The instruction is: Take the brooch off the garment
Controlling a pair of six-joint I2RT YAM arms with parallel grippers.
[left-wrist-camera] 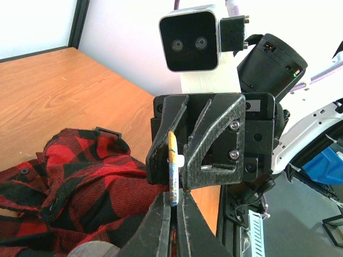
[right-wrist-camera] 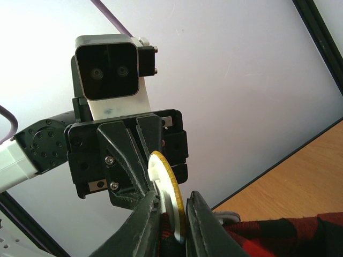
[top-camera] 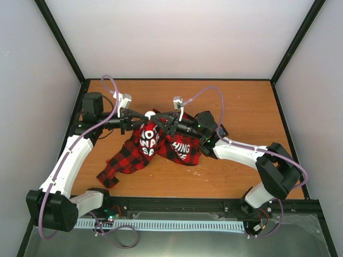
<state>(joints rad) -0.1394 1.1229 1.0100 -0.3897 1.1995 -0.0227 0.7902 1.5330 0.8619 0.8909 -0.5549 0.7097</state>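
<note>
The garment (top-camera: 139,155) is a red-and-black checked shirt with white letters, bunched mid-table and lifted at its top. The brooch (top-camera: 150,113), a white disc with a yellow rim, stands edge-on between both grippers. My left gripper (left-wrist-camera: 175,214) is shut on the edge of the brooch (left-wrist-camera: 172,166). My right gripper (right-wrist-camera: 177,225) comes from the opposite side. Its fingers stand slightly open on either side of the brooch (right-wrist-camera: 170,187), with red cloth behind it. Both grippers meet tip to tip above the shirt.
The wooden table (top-camera: 241,107) has white walls on three sides and black frame posts at the corners. Purple cables loop above both arms. A black rail (top-camera: 177,203) with the arm bases runs along the near edge.
</note>
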